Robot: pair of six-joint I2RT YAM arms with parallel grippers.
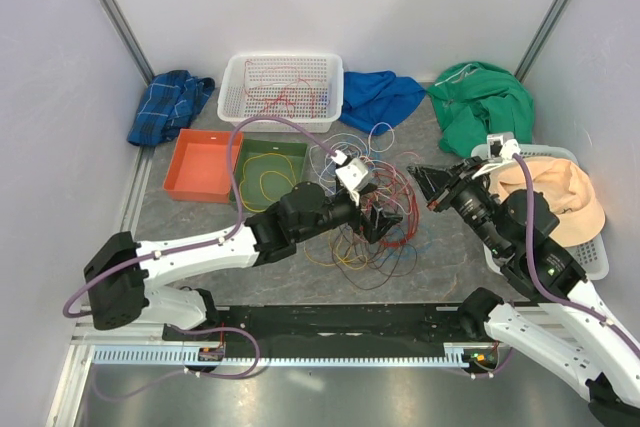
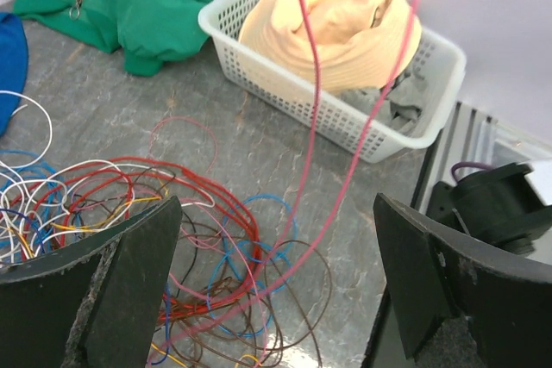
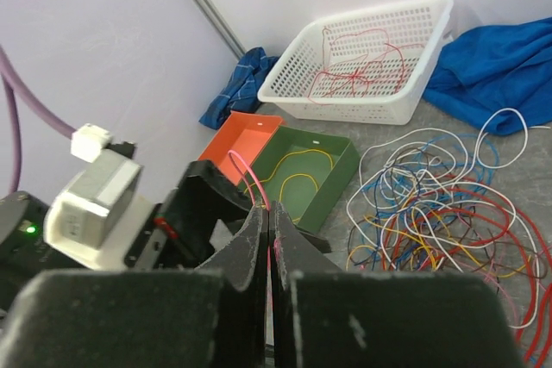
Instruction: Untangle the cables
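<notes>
The cables (image 1: 365,209) lie in a loose tangle of red, blue, white, yellow and brown loops mid-table, also seen in the right wrist view as the cables (image 3: 448,204). My right gripper (image 3: 268,213) is shut on a pink cable (image 3: 244,171), whose short loop pokes out past the fingertips. In the left wrist view the pink cable (image 2: 314,84) hangs in two strands from above down into the cables (image 2: 181,213). My left gripper (image 2: 276,290) stands wide open over the tangle's right edge, and the pink strands pass between its fingers untouched. From above, the left gripper (image 1: 380,222) and right gripper (image 1: 425,182) sit close together.
A white basket (image 1: 236,97) at the back holds red cables. A green tray (image 1: 240,162) holds yellow cables, beside an orange tray (image 1: 200,167). A plaid cloth (image 1: 168,105), blue cloth (image 1: 378,97) and green cloth (image 1: 482,105) lie at the back. A basket (image 1: 598,262) holds a peach hat (image 1: 560,197).
</notes>
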